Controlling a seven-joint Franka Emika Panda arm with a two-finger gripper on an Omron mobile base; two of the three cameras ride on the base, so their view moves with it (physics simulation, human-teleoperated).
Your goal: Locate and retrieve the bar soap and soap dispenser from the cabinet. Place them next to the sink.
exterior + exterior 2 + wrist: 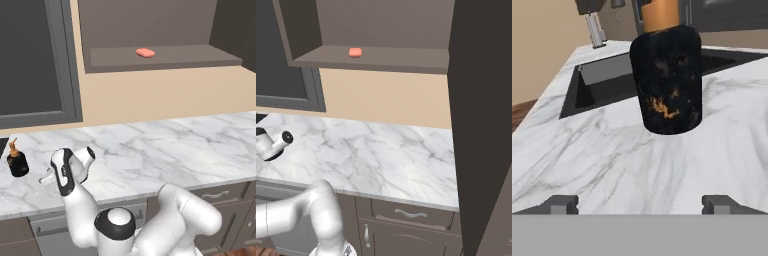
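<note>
The soap dispenser (668, 80), a squat black bottle with an orange-brown pump, stands upright on the marble counter (165, 150) beside the dark sink (604, 82). In the left base view the soap dispenser (17, 161) is at the counter's far left. My gripper (641, 205) is open just short of the bottle, with its fingertips (559, 204) wide apart and nothing between them. The hand (47, 176) hovers low, right of the bottle. The salmon-pink bar soap (145, 52) (355, 52) lies on the shelf of the open cabinet (200, 56) (401, 59) above.
A faucet (594, 27) rises behind the sink. A dark framed panel (30, 60) covers the wall at left. A tall dark cabinet side (481, 125) stands close on the right. Drawer fronts (220, 194) run under the counter edge.
</note>
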